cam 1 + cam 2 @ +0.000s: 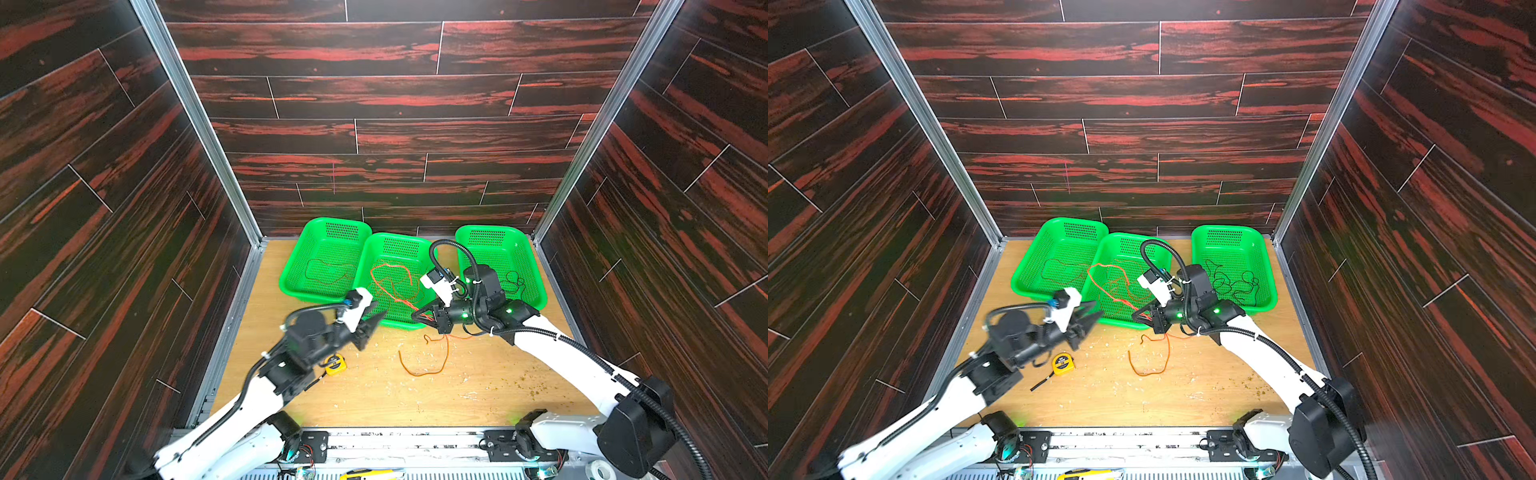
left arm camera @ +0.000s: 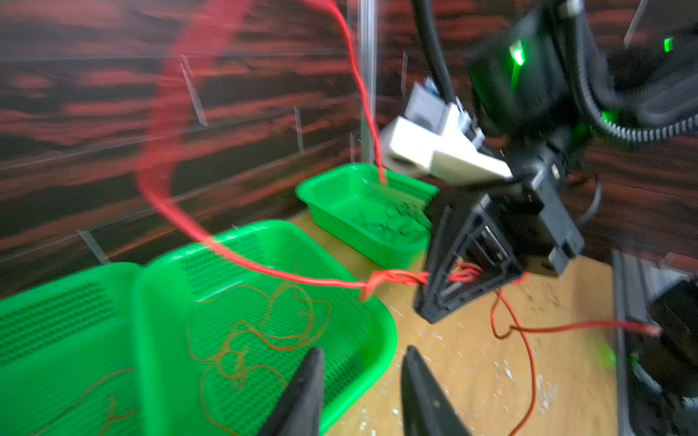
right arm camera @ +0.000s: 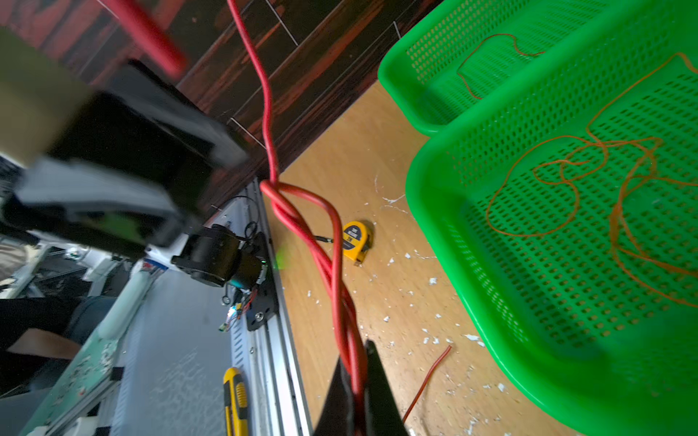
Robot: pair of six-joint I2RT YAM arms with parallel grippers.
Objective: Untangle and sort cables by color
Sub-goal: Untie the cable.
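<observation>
My right gripper [image 3: 355,362] is shut on a twisted red cable [image 3: 332,264] by the front rim of the middle green basket [image 1: 399,325]. From those jaws the red cable [image 1: 388,272] loops up over that basket. My left gripper [image 2: 363,351] is open and holds nothing; it hovers blurred at the basket's front left corner, apart from the cable. An orange cable [image 1: 432,361] lies on the table below my right gripper [image 1: 419,318]. Thin orange cables [image 3: 566,181] lie in the middle basket, another cable [image 1: 328,270] in the left one, black cables [image 1: 1233,282] in the right one.
Three green baskets stand along the back wall: left basket [image 1: 291,282], middle, and right basket [image 1: 536,282]. A yellow tape measure [image 1: 1063,363] lies on the wooden table under the left arm. A yellow utility knife [image 3: 235,396] rests on the front rail. White crumbs dot the table.
</observation>
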